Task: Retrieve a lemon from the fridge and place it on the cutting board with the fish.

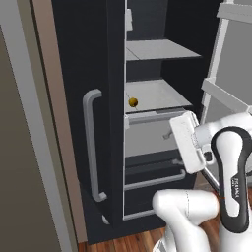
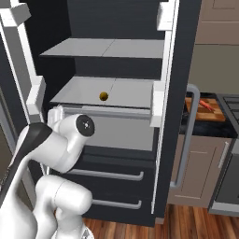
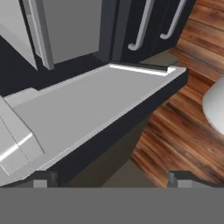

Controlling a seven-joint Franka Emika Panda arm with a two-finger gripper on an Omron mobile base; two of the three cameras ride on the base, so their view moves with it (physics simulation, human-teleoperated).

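The black fridge (image 1: 98, 59) stands open, its light grey shelves showing. The lemon (image 1: 133, 102), a small yellow-orange ball, lies on the middle shelf (image 2: 104, 96). My gripper (image 3: 111, 178) is open with nothing between its widely spread fingertips. Its white hand (image 1: 184, 140) hangs in front of the fridge, below and to the right of the lemon and well apart from it. The hand view looks down on a door bin and the wooden floor. The orange-brown cutting board (image 2: 212, 114) lies on the counter to the right, with the reddish fish (image 2: 207, 105) on it.
An opened door with white inner bins (image 1: 226, 74) stands close beside my arm. Two lower drawers with grey bar handles (image 2: 109, 175) sit under the shelves. A long grey door handle (image 1: 91, 142) is on the left. Beige cabinets (image 2: 200, 168) carry the counter.
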